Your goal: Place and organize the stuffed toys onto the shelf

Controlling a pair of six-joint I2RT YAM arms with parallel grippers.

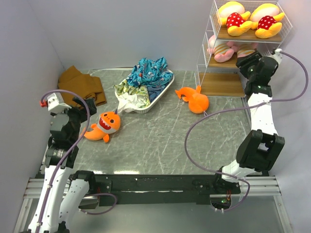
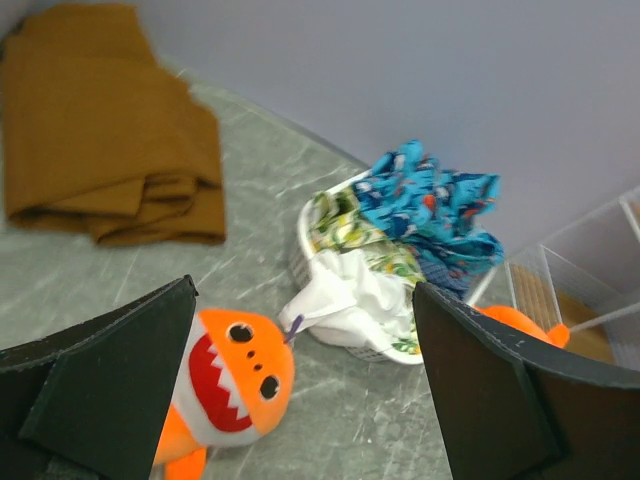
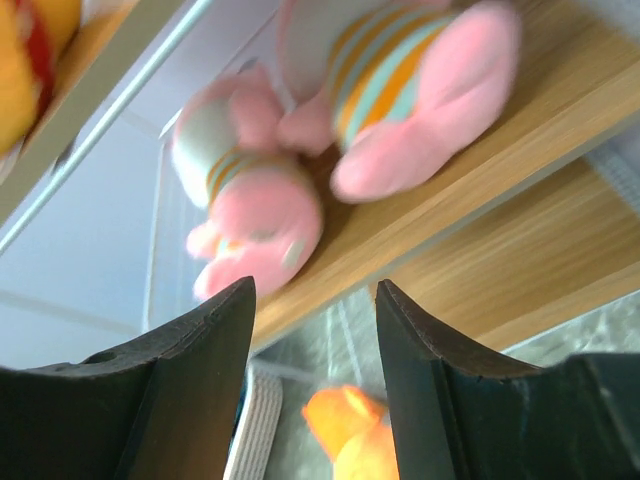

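overhead rear overview; close wrist views; far orange shark [image 1: 194, 100] in all

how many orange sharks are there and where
2. One orange shark lies at the left of the table; the other lies just in front of the shelf. None looks hidden.

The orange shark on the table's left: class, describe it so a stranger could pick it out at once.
On the grey marble table, look at the left half, between the folded brown cloth and the near edge. The orange shark lies there. Unlike the other orange shark by the shelf, it shows a red mouth with white teeth.
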